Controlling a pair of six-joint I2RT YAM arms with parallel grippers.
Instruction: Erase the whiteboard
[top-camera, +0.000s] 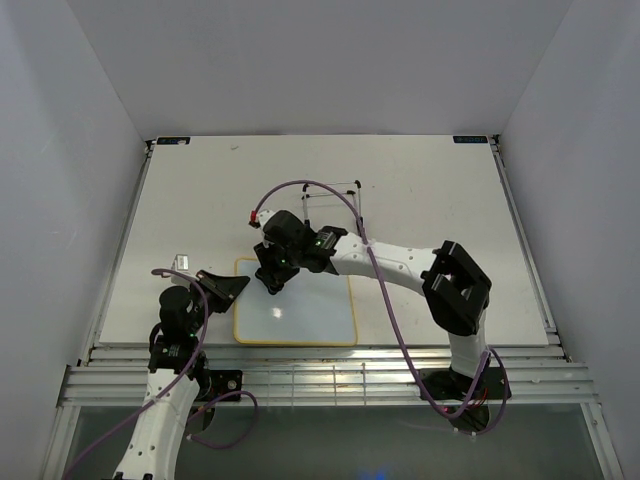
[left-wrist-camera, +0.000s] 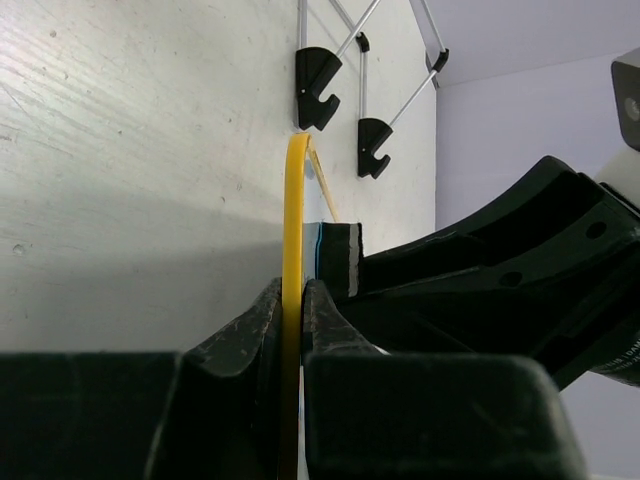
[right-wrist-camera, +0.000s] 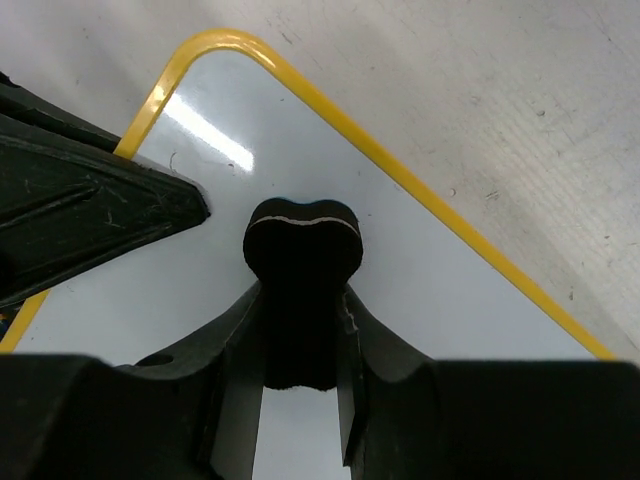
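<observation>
The whiteboard (top-camera: 300, 318) is held up above the table (top-camera: 450, 200), close to the near edge, between the two arms. The left gripper (left-wrist-camera: 292, 300) is squeezed tight on its thin yellow rim. The left wrist view shows that rim from the side, between two black fingers. The right gripper (right-wrist-camera: 300, 330) pinches a black eraser (right-wrist-camera: 303, 238) shaped like a bone. The right wrist view shows it over the shiny white face, near a round corner. Only the top view shows the whole board, with a thin wire stand (top-camera: 335, 195) behind it.
</observation>
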